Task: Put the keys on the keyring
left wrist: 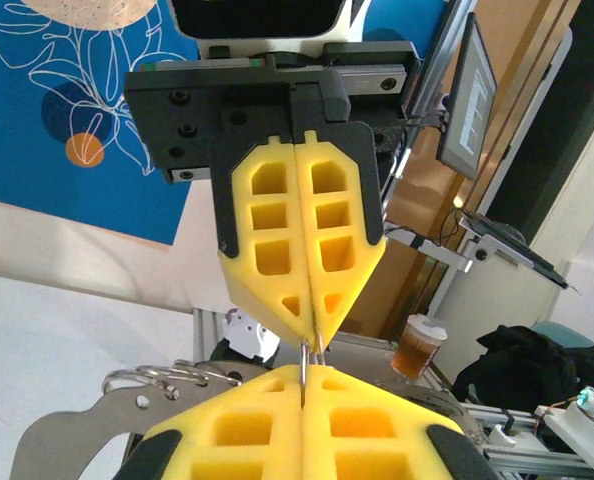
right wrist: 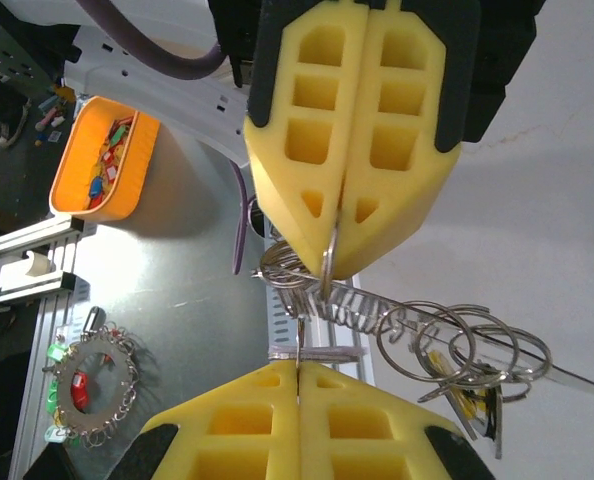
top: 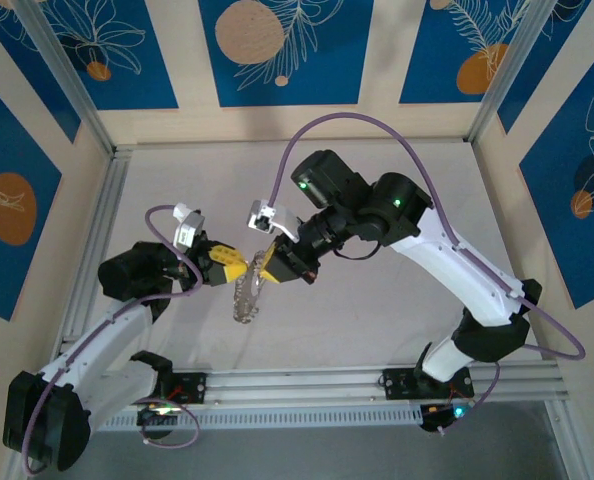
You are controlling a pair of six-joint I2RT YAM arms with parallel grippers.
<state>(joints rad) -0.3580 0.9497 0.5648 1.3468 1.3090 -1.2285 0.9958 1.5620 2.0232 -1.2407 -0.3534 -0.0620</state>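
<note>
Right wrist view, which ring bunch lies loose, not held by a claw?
The round bunch with green tags, flat on the surface; the other bunch hangs pinched in the left claw.

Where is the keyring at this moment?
In the top view the keyring is near the middle of the table, slightly left, pinched where the shut left gripper and right gripper meet.

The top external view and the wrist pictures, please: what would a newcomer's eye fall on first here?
The left gripper and the right gripper, both yellow-fingered, meet tip to tip in the middle of the top view. Both are shut on the keyring, a bunch of silvery rings dangling below them. In the right wrist view, an orange bin of small coloured pieces sits at upper left.
</note>
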